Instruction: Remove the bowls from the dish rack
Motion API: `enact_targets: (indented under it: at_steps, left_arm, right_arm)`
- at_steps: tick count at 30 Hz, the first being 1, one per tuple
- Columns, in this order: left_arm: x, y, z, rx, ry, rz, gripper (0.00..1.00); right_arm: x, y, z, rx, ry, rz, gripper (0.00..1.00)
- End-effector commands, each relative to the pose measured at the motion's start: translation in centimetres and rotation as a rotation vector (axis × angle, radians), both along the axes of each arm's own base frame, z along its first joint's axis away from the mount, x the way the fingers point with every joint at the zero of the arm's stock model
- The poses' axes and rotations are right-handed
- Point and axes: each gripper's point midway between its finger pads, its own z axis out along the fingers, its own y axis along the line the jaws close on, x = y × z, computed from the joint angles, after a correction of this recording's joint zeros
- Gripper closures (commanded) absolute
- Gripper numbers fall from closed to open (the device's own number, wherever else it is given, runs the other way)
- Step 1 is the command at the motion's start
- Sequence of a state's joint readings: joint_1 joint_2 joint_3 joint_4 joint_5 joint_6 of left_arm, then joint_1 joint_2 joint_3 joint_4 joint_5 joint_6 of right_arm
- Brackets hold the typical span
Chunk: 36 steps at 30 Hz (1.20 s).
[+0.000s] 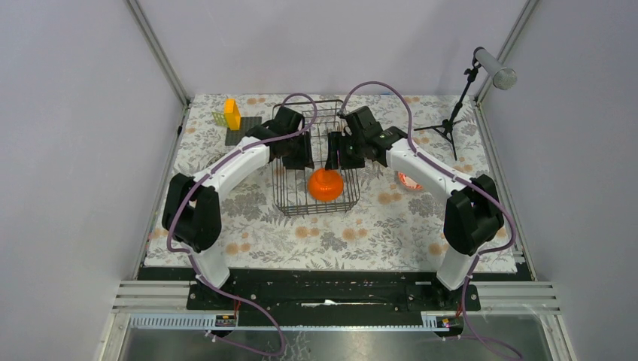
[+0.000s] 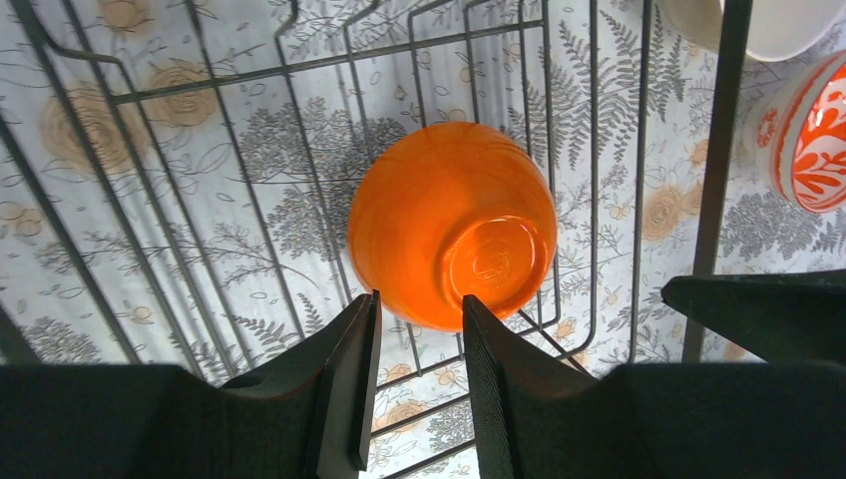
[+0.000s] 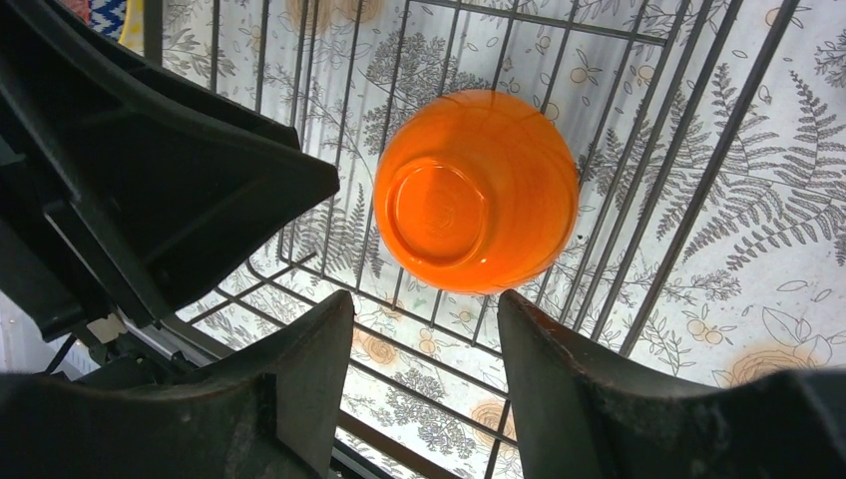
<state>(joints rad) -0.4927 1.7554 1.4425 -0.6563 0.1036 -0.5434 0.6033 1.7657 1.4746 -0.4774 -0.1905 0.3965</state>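
Top external view: dish rack [image 1: 280,197] holds one inverted orange bowl [image 1: 326,184] toward its near right corner; left pincer [image 2: 419,329] narrowly parted, right pincer [image 3: 424,304] wider, both empty.

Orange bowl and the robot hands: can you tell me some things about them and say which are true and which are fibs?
1. The orange bowl lies upside down inside the dish rack. True.
2. The left hand is gripping the orange bowl. False: its fingers are apart above the bowl and hold nothing.
3. The red-and-white bowl sits outside the dish rack. True.
4. The right hand is squeezed shut. False: its fingers stand apart, open, with the orange bowl below them.
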Motion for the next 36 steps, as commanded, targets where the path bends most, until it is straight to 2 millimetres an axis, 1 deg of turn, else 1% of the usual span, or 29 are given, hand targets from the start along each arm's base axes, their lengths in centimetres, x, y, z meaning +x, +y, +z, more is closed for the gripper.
enact_targets:
  at_steps: [1,4,8,11,15,20,23,26,31,34,36]
  left_arm:
    - [0.1,-1.4,0.8,-0.09,-0.015,-0.016,0.58]
    - [0.2,-0.6,0.4,-0.063,-0.016,0.017,0.59]
    - [0.2,0.4,0.6,-0.082,-0.012,0.045,0.59]
    - [0.1,-0.1,0.5,-0.108,-0.002,0.013,0.56]
    - [0.2,-0.9,0.1,-0.135,0.016,-0.008,0.5]
    - [0.3,-1.6,-0.7,-0.159,0.035,-0.03,0.42]
    - [0.3,-1.6,-1.4,-0.154,0.051,-0.03,0.42]
    - [0.4,-1.6,-2.3,-0.139,0.071,-0.023,0.43]
    - [0.4,-1.6,-3.5,-0.123,0.101,-0.021,0.47]
    - [0.3,-1.4,-4.2,-0.111,0.117,-0.016,0.54]
    - [0.1,-1.1,-4.5,-0.102,0.129,-0.011,0.62]
  right_arm:
    - [0.4,0.2,1.1,-0.01,-0.039,0.001,0.39]
    - [0.5,0.2,0.1,-0.03,-0.018,-0.001,0.43]
    - [0.8,0.4,-1.0,-0.054,-0.011,-0.001,0.43]
    - [1.1,0.8,-1.1,-0.053,-0.007,-0.003,0.43]
    - [1.2,1.1,-1.0,-0.051,-0.011,-0.004,0.44]
    - [1.5,0.8,-0.9,-0.06,-0.02,-0.018,0.44]
    - [1.6,0.6,-0.4,-0.067,-0.039,-0.026,0.43]
    - [1.8,0.4,0.2,-0.067,-0.06,-0.033,0.43]
    - [1.9,0.3,0.5,-0.07,-0.068,-0.036,0.42]
    - [1.8,0.3,0.2,-0.073,-0.064,-0.034,0.4]
    - [1.7,0.3,0.0,-0.073,-0.057,-0.035,0.39]
